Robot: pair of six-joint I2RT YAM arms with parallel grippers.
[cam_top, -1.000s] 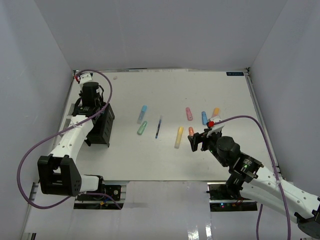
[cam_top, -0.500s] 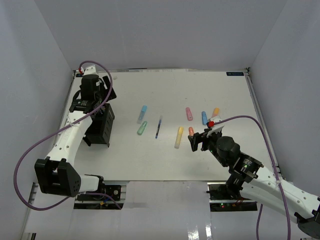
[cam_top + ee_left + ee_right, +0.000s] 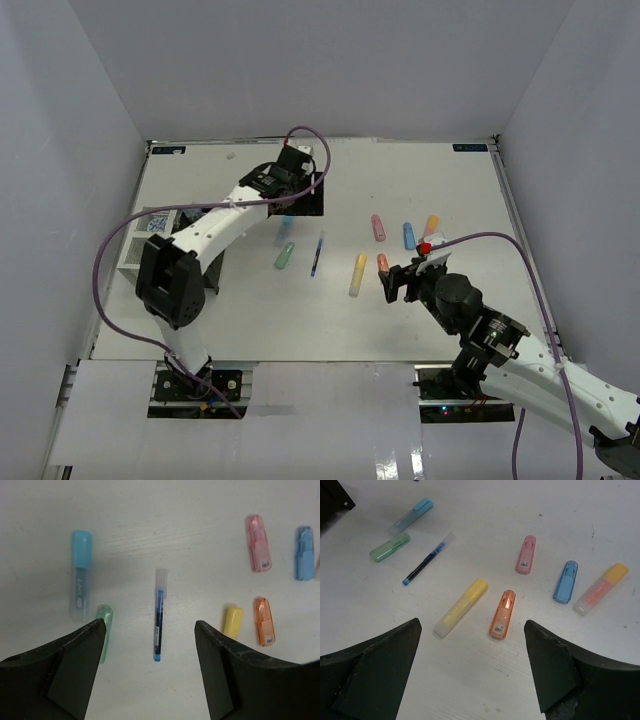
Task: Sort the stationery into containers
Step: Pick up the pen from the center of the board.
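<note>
A white bench (image 3: 250, 320) forms the floor of a booth with plain pale walls (image 3: 330, 70). The left arm (image 3: 215, 228) reaches from the near left to the far middle of the bench. There the left end effector (image 3: 298, 198) hangs with its fingers apart over the left group of stationery. In its wrist view the thin pen (image 3: 159, 615) lies on the bench below the gap, untouched. The right end effector (image 3: 398, 283) hovers near the right group, its fingers also wide apart and holding nothing.

At the left, the black organizer (image 3: 216, 265) is largely hidden behind the left arm's elbow. The white tray (image 3: 135, 258) sits just left of that elbow. What either container holds cannot be told.

All the stationery in view lies loose on the bench, well apart from both containers:
- **Right group:** a long yellow marker (image 3: 460, 607), a pale marker with an orange cap (image 3: 601, 588), a blue marker (image 3: 566, 581), a pink marker (image 3: 525, 554) and a short orange marker (image 3: 502, 614).
- **Left group:** a blue-capped marker (image 3: 80, 572) and a green marker (image 3: 104, 630) beside the pen.
</note>
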